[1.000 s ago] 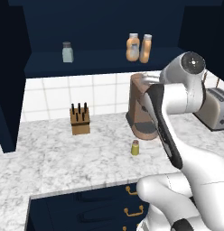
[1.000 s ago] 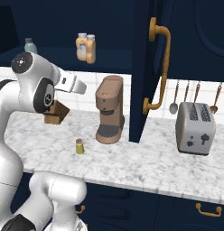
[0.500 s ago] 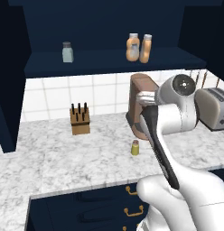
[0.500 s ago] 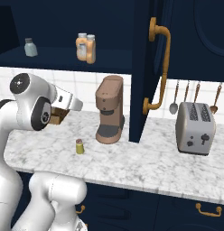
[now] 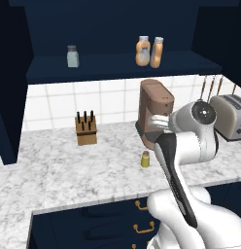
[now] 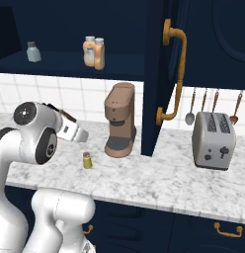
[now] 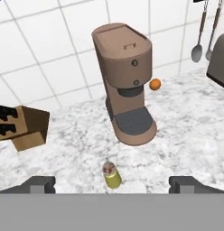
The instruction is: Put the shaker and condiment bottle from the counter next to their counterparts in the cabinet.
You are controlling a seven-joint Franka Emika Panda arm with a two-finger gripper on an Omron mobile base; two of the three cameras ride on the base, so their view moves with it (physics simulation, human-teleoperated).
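Approach to the shaker seems to be the step in hand: it stands upright on the counter before the coffee machine, while the tool above it has its jaws wide and empty. Next it must descend and close. The condiment bottle appears already on the cabinet shelf. A small orange object is unclear.

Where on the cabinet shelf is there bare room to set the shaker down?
Free: the shelf stretch between the grey-blue shaker and the two orange bottles. Crowded: the bottles stand tight together at the right.
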